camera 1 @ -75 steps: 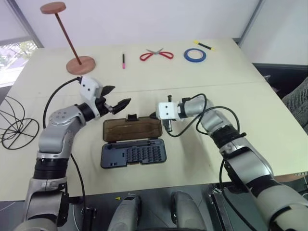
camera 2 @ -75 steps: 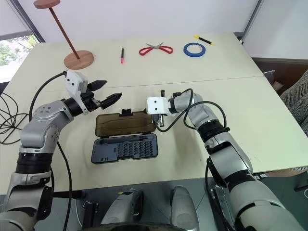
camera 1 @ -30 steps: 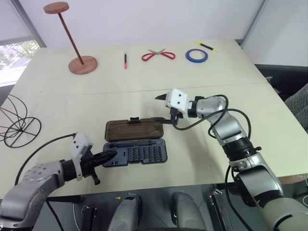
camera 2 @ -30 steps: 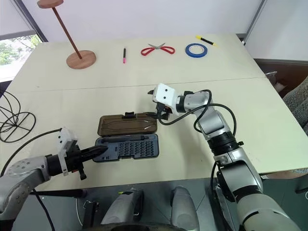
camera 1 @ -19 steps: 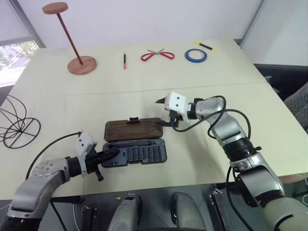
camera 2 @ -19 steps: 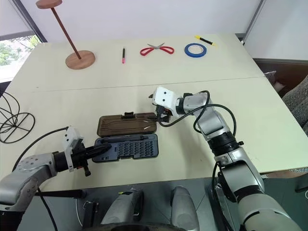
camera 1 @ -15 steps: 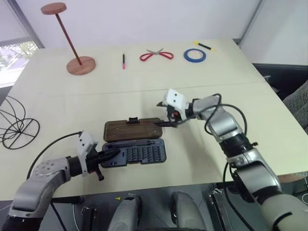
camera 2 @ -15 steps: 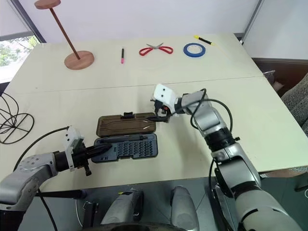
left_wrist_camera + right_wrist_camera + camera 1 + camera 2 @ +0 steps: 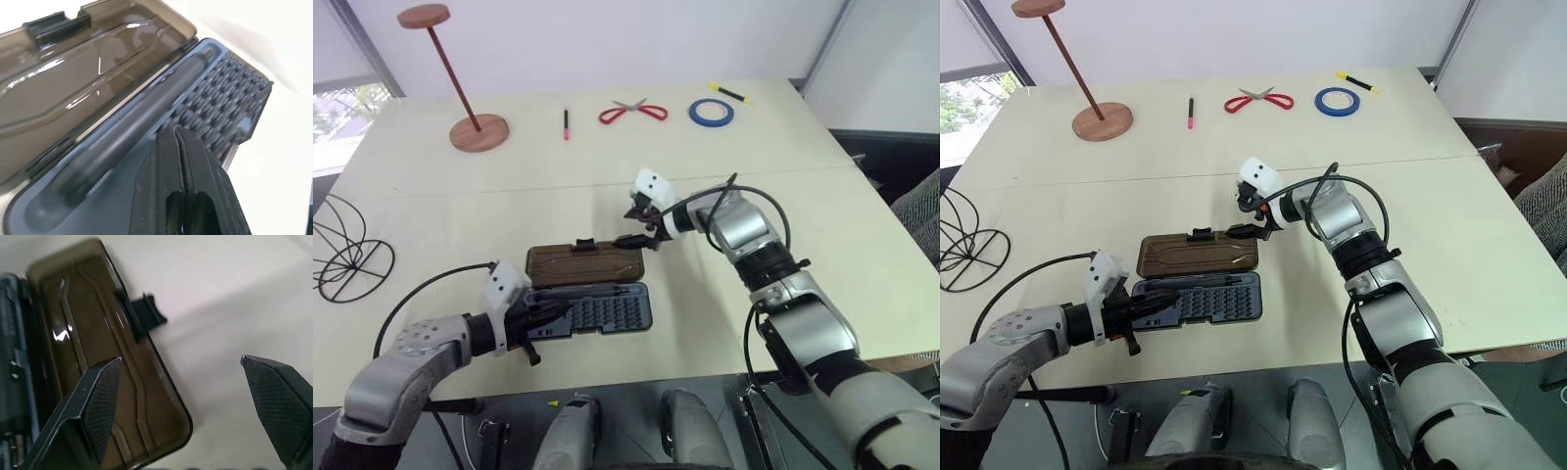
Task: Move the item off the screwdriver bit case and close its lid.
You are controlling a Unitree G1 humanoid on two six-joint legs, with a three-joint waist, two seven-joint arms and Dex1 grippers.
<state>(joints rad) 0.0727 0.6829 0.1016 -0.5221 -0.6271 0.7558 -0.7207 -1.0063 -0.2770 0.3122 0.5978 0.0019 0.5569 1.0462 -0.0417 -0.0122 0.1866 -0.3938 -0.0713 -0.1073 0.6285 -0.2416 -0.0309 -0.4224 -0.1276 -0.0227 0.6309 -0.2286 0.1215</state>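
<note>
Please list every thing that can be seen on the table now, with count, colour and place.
wire globe cage: 1, black, far left edge of table, off the case
screwdriver bit case: 1, dark grey-blue, front centre, open
lid: 1, smoky brown, flat behind the case
stand: 1, reddish-brown, back left
pen: 1, pink and black, back centre
scissors: 1, red handles, back centre
tape roll: 1, blue, back right
marker: 1, yellow and black, behind the tape
left gripper: shut, over the case's left end
right gripper: open, at the lid's right end
</note>
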